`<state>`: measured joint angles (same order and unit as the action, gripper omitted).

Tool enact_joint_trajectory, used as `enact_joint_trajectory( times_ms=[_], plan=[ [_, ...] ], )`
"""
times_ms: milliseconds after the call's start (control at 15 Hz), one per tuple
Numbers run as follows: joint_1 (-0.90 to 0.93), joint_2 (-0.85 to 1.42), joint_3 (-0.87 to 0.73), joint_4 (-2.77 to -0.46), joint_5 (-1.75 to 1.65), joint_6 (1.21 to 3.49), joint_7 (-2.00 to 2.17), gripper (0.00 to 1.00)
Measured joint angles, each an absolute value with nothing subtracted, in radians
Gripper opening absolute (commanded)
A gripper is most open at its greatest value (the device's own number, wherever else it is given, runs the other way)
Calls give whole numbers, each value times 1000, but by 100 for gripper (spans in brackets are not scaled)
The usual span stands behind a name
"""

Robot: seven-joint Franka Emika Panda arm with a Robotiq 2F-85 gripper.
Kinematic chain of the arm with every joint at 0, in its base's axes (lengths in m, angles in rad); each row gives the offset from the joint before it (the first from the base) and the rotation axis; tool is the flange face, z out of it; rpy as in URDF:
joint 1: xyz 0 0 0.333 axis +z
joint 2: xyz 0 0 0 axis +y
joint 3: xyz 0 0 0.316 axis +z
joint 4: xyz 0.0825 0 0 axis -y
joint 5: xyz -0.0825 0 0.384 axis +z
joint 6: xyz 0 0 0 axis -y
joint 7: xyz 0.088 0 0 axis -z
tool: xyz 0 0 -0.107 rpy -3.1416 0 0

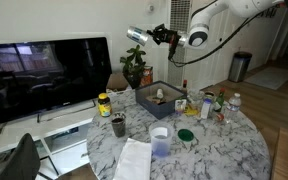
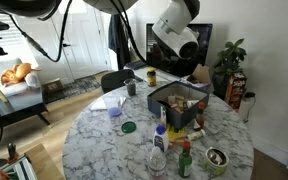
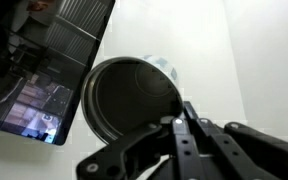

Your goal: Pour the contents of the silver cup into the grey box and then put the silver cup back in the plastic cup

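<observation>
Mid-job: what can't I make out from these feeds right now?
- Whether the silver cup holds anything: wrist view shows only a dark inside; too small in an exterior view.
- Contents of the grey box: small and blurred in both exterior views.

I hold the silver cup (image 1: pixel 136 36) in my gripper (image 1: pixel 148 36) high over the table (image 1: pixel 229 150), up and left of the grey box (image 1: pixel 156 99) in an exterior view. The plastic cup (image 1: pixel 160 135) sits on the table in front of the box.
</observation>
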<state>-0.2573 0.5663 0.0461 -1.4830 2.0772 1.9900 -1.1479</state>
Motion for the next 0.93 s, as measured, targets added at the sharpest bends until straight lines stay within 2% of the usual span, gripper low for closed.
enact_joint_trajectory(
  times_ms=[333, 933],
  plan=[
    [-198, 556, -14, -1485, 2041, 2008, -1147, 1],
    [4, 355, -48, -1537, 1634, 2394, -1042, 1]
  ],
)
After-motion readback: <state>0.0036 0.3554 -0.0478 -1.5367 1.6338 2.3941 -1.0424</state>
